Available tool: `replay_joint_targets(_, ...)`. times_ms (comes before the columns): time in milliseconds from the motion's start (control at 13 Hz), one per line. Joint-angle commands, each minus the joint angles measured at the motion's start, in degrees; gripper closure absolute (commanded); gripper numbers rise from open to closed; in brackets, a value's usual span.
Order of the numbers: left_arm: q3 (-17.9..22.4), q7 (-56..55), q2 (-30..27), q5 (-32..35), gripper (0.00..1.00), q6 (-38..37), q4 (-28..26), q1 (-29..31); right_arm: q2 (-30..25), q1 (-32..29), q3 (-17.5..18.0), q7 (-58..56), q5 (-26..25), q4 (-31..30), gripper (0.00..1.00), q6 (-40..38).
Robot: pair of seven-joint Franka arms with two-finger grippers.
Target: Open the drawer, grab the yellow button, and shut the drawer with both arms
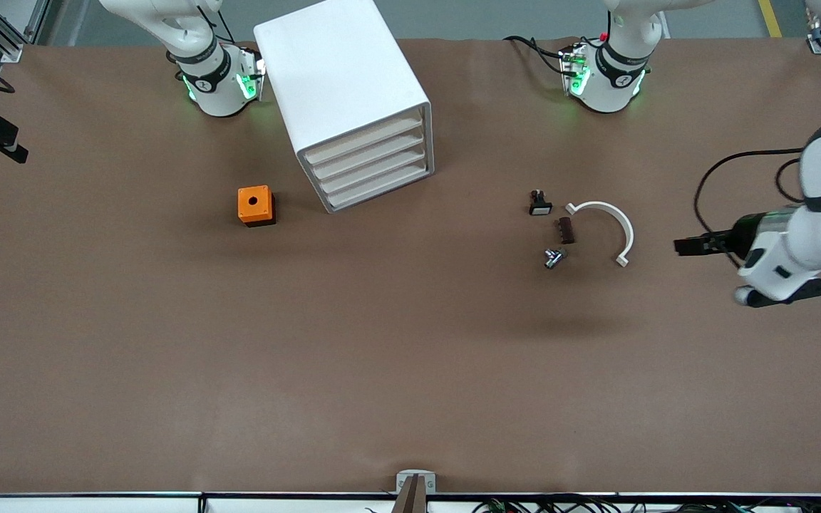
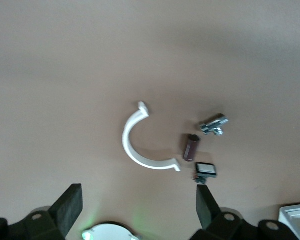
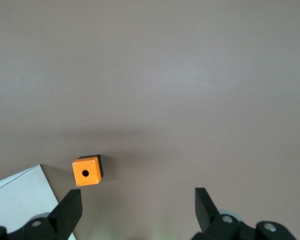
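Both grippers are spread open and empty: left gripper over the loose parts near the white clip, right gripper high over the orange box. The drawer is shut and no button is visible; it's probably inside. Pull without bracing and you'll likely slide the cabinet, or slip off the flush front.

Nothing readable anywhere. No lettering, numbers or brand marks on the white cabinet, the orange box, or the small parts by the white curved clip. Only tiny unreadable dark marks on the arm bases.
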Motion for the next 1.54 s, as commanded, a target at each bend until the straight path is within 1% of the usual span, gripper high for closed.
replay_joint_targets(0,0.0,-14.9,1.8,-0.6,0.0,-3.7,2.6,-6.5,-1.0,-1.3,1.0,-1.0,-0.2,-0.2,0.0,0.0)
replay_joint_targets(77,0.1,-21.8,2.7,-2.7,0.0,-5.2,3.7,-9.0,-1.0,-1.3,1.1,-1.0,-0.2,-0.1,0.0,0.0)
replay_joint_targets(231,0.1,-35.3,4.4,-8.8,0.0,-5.8,6.2,-12.3,-1.0,-1.3,1.1,-1.0,-0.2,-0.2,0.0,0.0)
replay_joint_targets(462,0.1,-57.8,6.7,-18.9,0.0,-5.9,7.4,-15.6,-0.9,-1.3,1.1,-1.0,-0.2,-0.2,0.0,0.0)
replay_joint_targets(615,0.0,-74.1,9.3,-25.3,0.0,-6.2,7.7,-17.4,-0.9,-1.3,1.1,-1.0,-0.2,-0.1,0.0,0.0)
replay_joint_targets(769,0.0,-86.4,12.6,-32.1,0.0,-9.1,8.9,-18.9,-0.6,-1.5,0.9,-0.4,-0.2,0.3,0.0,0.0)
replay_joint_targets(846,0.0,-91.2,14.1,-35.8,0.0,-10.9,8.9,-19.1,0.3,-1.4,0.9,-0.4,-0.3,0.5,0.0,0.0)
replay_joint_targets(1000,0.0,-99.0,16.8,-42.1,0.0,-11.9,8.9,-20.1,1.9,-1.3,1.0,-0.7,-0.2,0.4,0.0,0.0)
replay_joint_targets(1154,0.0,-104.9,19.0,-46.4,0.0,-11.9,8.9,-20.1,3.6,-1.6,0.9,-1.0,-0.2,0.4,0.0,0.7)
replay_joint_targets(1231,-0.2,-107.3,20.0,-47.9,0.0,-12.1,8.9,-20.2,5.0,-1.5,0.8,-1.1,-0.3,0.7,0.0,0.8)
replay_joint_targets(1308,-1.3,-109.2,21.1,-48.9,0.0,-12.2,8.8,-20.2,6.0,-1.7,0.9,-1.0,-0.3,0.7,0.0,1.6)
replay_joint_targets(1385,-2.3,-111.0,21.9,-49.5,0.0,-12.3,8.8,-20.2,9.4,-1.7,0.8,-1.0,-0.4,1.0,0.0,1.6)
replay_joint_targets(1462,-3.3,-112.2,22.9,-50.0,0.01,-12.3,8.8,-20.3,10.9,-1.8,0.8,-1.0,-0.5,2.1,0.0,1.8)
